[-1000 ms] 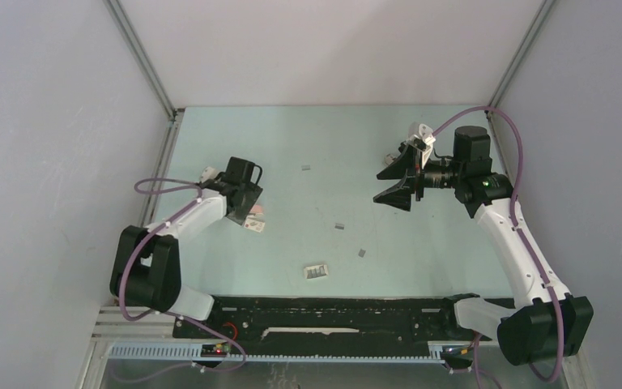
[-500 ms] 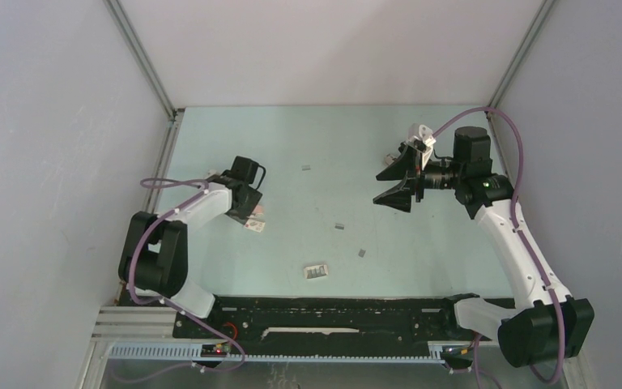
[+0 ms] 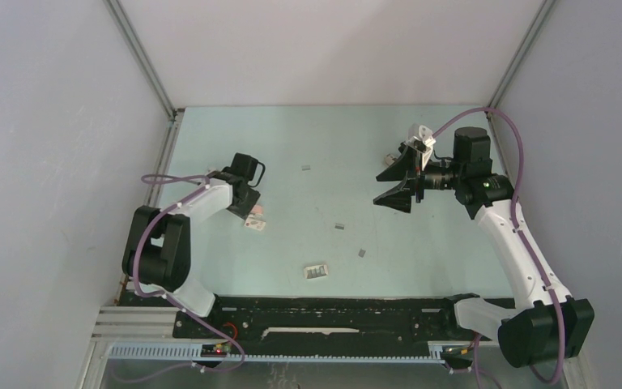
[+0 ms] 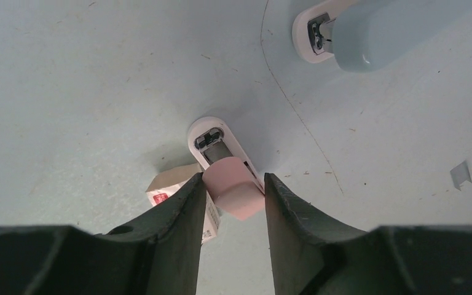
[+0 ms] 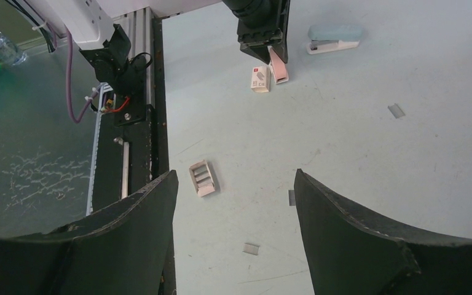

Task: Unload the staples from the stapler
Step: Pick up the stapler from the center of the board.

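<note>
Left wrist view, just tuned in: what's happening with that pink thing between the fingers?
The left gripper is down at the table, its jaws either side of the pink stapler, which lies beside a small cardboard box. Whether it is gripped can't be told. The right gripper hangs open and empty. A few loose staples lie scattered, and a blue stapler sits further off.

I log bright, even, diffuse light in all views; shadows soft, faint. Right wrist view bows at its edges, lower corners dark.
</note>
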`<state>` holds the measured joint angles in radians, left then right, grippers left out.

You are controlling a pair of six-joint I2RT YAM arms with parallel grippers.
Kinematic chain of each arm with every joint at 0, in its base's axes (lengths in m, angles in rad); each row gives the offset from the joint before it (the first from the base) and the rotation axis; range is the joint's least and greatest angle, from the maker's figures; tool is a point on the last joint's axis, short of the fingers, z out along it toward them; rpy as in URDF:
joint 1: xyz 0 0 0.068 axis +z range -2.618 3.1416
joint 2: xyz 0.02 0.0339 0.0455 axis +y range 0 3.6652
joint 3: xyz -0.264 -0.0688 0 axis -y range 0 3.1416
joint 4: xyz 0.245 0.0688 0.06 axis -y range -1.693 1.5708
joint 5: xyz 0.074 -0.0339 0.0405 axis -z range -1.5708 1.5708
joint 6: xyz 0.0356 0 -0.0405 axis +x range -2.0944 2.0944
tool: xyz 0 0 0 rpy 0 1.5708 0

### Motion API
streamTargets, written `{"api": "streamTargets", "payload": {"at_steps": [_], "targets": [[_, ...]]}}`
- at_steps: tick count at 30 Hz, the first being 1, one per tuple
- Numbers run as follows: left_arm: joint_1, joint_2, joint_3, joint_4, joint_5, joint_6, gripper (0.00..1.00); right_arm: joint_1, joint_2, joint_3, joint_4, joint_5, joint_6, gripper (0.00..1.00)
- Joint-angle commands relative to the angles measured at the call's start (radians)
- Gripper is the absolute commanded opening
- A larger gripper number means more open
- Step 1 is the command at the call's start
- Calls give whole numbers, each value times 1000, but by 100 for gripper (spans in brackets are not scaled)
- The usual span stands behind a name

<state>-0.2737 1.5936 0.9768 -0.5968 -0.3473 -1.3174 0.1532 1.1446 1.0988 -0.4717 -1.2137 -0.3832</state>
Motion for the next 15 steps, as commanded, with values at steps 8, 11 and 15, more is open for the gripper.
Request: {"api": "streamTargets", "payload": {"at_steps": [8,11,15], "targets": [[7,-12,46,-2,-19,82,38,6,-25,-1,4,-18,-16,79],[7,-14,47,11,-13,116,36,7,-24,-2,4,-18,-16,79],[7,-3,45,56,26,199,34,10,-22,-1,2,-18,-16,78]]}}
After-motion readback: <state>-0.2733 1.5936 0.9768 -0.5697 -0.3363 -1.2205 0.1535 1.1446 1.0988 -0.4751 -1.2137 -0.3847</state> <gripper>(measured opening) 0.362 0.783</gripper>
